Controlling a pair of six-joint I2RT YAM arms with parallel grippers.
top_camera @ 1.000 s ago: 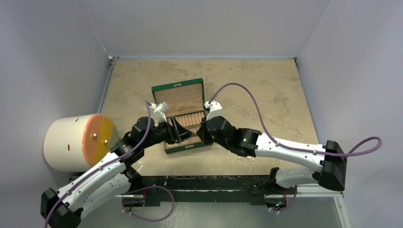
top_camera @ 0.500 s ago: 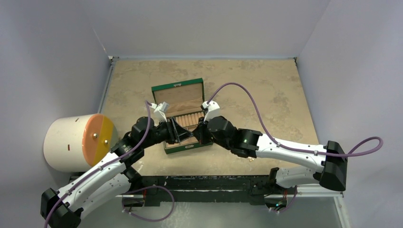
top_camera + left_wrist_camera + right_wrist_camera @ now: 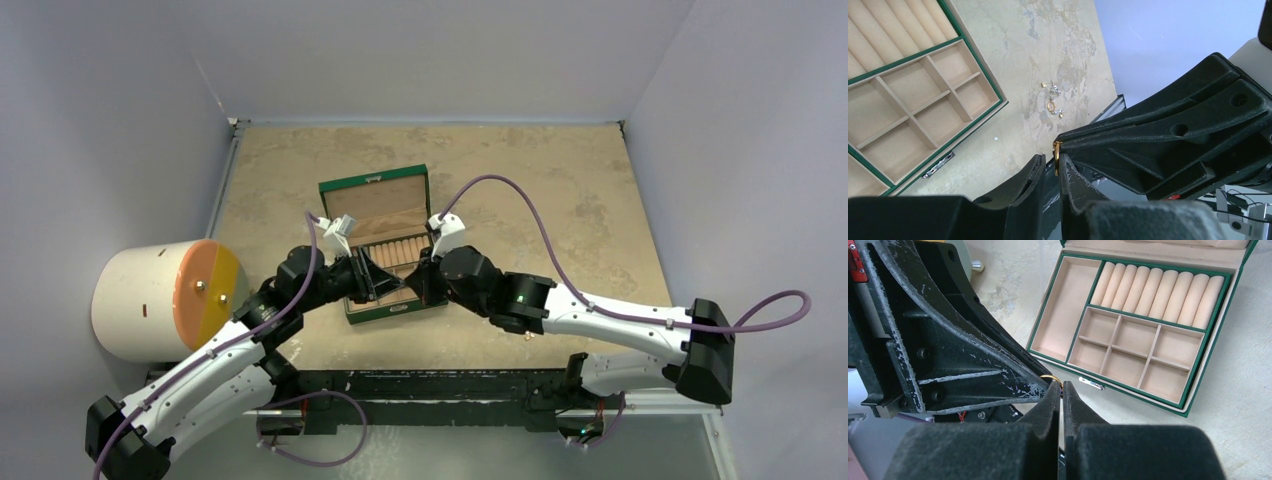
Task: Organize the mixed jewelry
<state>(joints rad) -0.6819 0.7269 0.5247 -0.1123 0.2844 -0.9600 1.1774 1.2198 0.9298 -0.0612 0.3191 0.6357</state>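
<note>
My two grippers meet tip to tip over the front of the open green box (image 3: 375, 185). My right gripper (image 3: 1061, 386) is shut on a small gold ring (image 3: 1050, 377) at its fingertips. In the left wrist view that ring (image 3: 1056, 159) sits in the narrow gap of my left gripper (image 3: 1052, 162), against its right finger (image 3: 1070, 175); the jaws are a little apart. The rest of the mixed jewelry (image 3: 1053, 98), tiny gold and silver pieces, lies on the table to the right of the box and shows in the top view (image 3: 527, 337) by my right arm. The box compartments (image 3: 1135, 347) look empty.
A large white cylinder with an orange and yellow face (image 3: 165, 298) lies at the left table edge. Pale walls close the table on three sides. The box's clasp (image 3: 1091, 384) faces the near edge.
My right arm has edged slightly left, toward the left gripper. The left arm and the box have not moved.
</note>
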